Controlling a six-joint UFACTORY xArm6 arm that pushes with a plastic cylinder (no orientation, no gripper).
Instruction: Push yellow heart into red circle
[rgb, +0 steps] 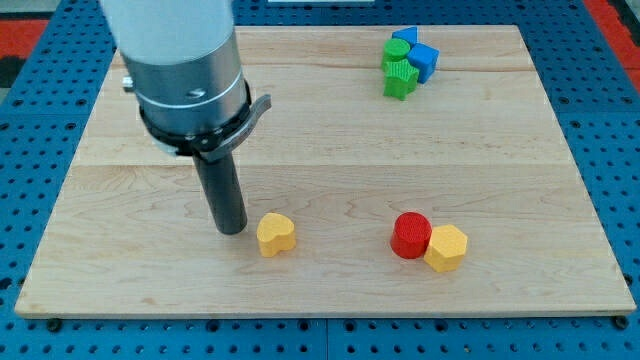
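Note:
The yellow heart (276, 234) lies on the wooden board, left of centre near the view's bottom. The red circle (411, 235) lies to its right, about the same height in the view, touching a yellow hexagon (446, 248) on its right side. My tip (232, 229) rests on the board just left of the yellow heart, with a small gap between them. The rod rises from there to the arm's grey end at the view's upper left.
A cluster of blue and green blocks (407, 62) sits near the board's top edge, right of centre. The board (330, 150) lies on a blue pegboard surface (30, 120).

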